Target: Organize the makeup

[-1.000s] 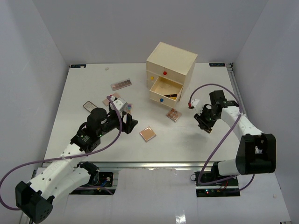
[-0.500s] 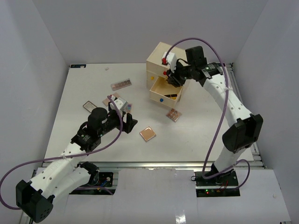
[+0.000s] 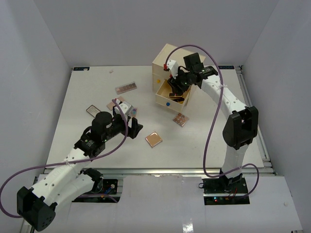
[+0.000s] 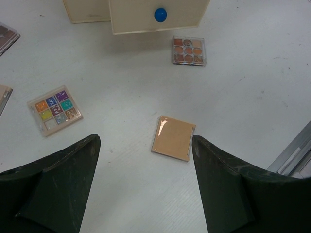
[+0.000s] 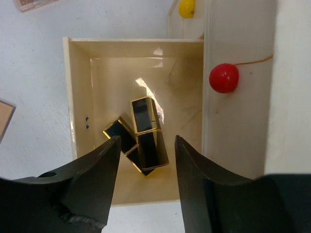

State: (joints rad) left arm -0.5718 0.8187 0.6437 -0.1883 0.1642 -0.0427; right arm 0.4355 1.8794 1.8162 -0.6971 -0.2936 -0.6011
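Two black-and-gold lipstick tubes (image 5: 148,133) lie crossed in the chest's open bottom drawer (image 5: 68,97). My right gripper (image 5: 147,141) hangs just above them, open, its fingers clear of both tubes; from above it (image 3: 176,90) sits over the drawer. My left gripper (image 4: 145,141) is open above the table with nothing in it. A peach square compact (image 4: 174,138) lies flat just beyond its fingertips. An orange-toned palette (image 4: 188,50) lies in front of the drawer. A multicoloured palette (image 4: 54,109) lies to the left.
The cream three-drawer chest (image 3: 178,65) stands at the back, with a red knob (image 5: 223,77) and a yellow knob (image 5: 186,7) on the other drawers and a blue knob (image 4: 160,14) on the pulled-out drawer. A long palette (image 3: 126,88) and small compacts (image 3: 92,109) lie on the left half of the table.
My right arm swung from the table's right side to the chest and came up over the open drawer, and its jaws have opened. The left arm has not moved.
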